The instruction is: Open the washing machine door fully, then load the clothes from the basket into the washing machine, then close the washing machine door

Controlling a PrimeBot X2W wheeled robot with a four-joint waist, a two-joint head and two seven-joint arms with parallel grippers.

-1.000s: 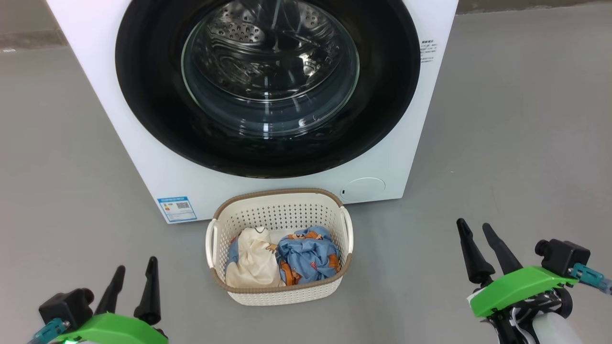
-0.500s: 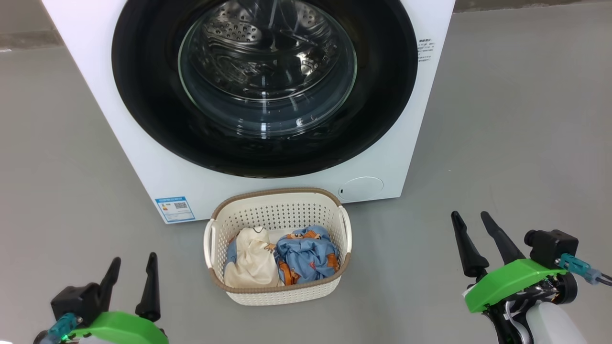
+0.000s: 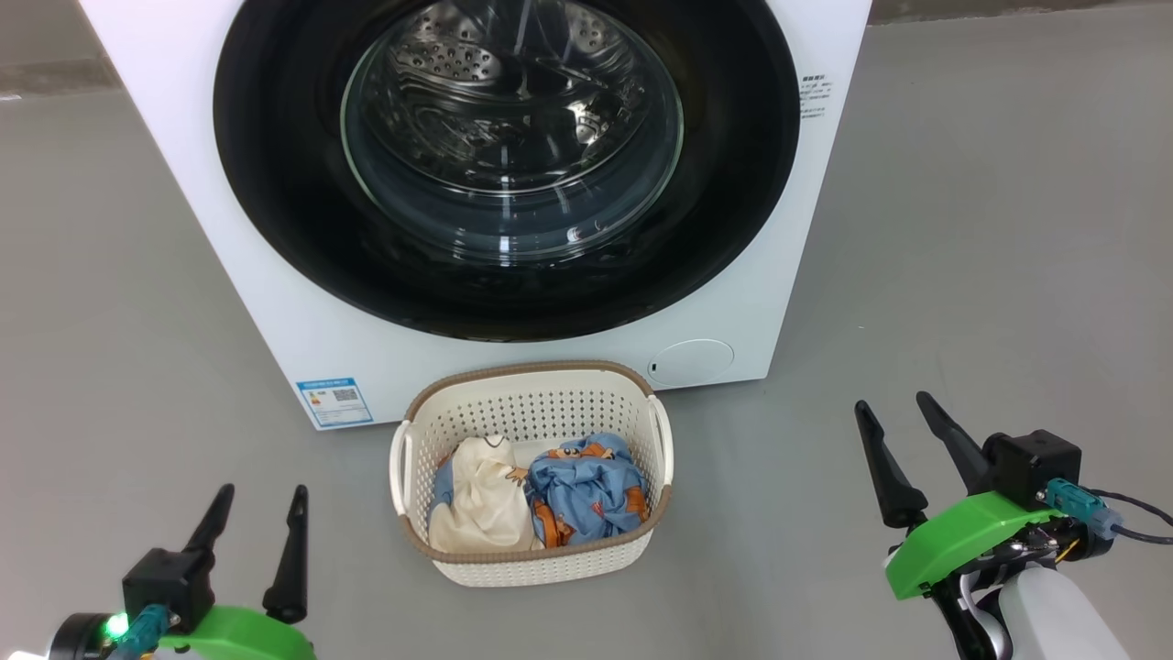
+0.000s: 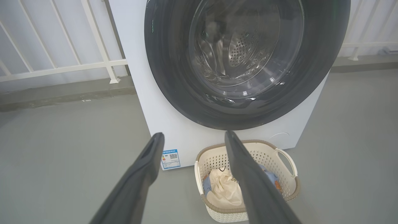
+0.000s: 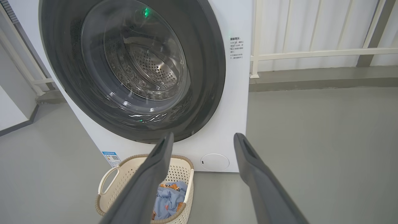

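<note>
Two pairs of fingers stand spread and empty: left end effector (image 3: 262,490) and right end effector (image 3: 891,401) hover above the floor (image 3: 962,229). Since a second ago the right has edged toward the washer (image 3: 275,302). One door (image 3: 275,137), shut, faces the robot. One basket (image 3: 531,368) sits just before the washer, long axis left-right, holding two clothes (image 3: 550,495): cream left, blue right.

Washing machine door (image 3: 266,183) top cropped; side label (image 3: 818,96) illegible.

left end effector (image 3: 262,490): black tapered fingers (image 3: 291,555), green shell (image 3: 240,632), lit LED (image 3: 115,625) | right end effector (image 3: 891,401): teal plug (image 3: 1074,500), black cable (image 3: 1136,500)
</note>
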